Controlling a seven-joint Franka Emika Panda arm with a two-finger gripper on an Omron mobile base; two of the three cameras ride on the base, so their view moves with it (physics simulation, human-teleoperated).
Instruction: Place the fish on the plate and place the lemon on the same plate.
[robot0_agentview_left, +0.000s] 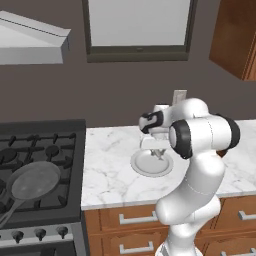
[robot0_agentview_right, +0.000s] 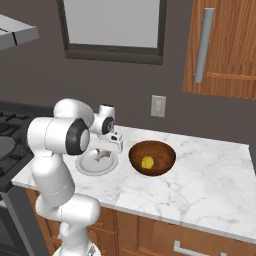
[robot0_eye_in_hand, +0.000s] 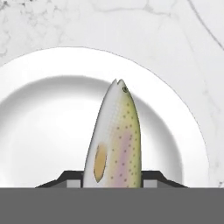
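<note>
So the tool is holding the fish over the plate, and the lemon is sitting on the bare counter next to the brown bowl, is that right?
Not quite. The lemon lies inside the brown bowl, not on the counter beside it; the right base view shows this. The rest holds: the tool is shut on the fish above the plate.

White marble counter (robot0_agentview_right: 200, 170) beside the stove (robot0_agentview_left: 40, 150), plate (robot0_agentview_right: 86, 167) on it just left of the brown bowl (robot0_agentview_right: 162, 167), frying pan (robot0_agentview_left: 32, 181) on the stove

Fish (robot0_eye_in_hand: 116, 140) smooth, speckled, faintly glossy; plate (robot0_eye_in_hand: 39, 109) matt white, perhaps ceramic; counter (robot0_agentview_right: 200, 175) veined marble.
</note>
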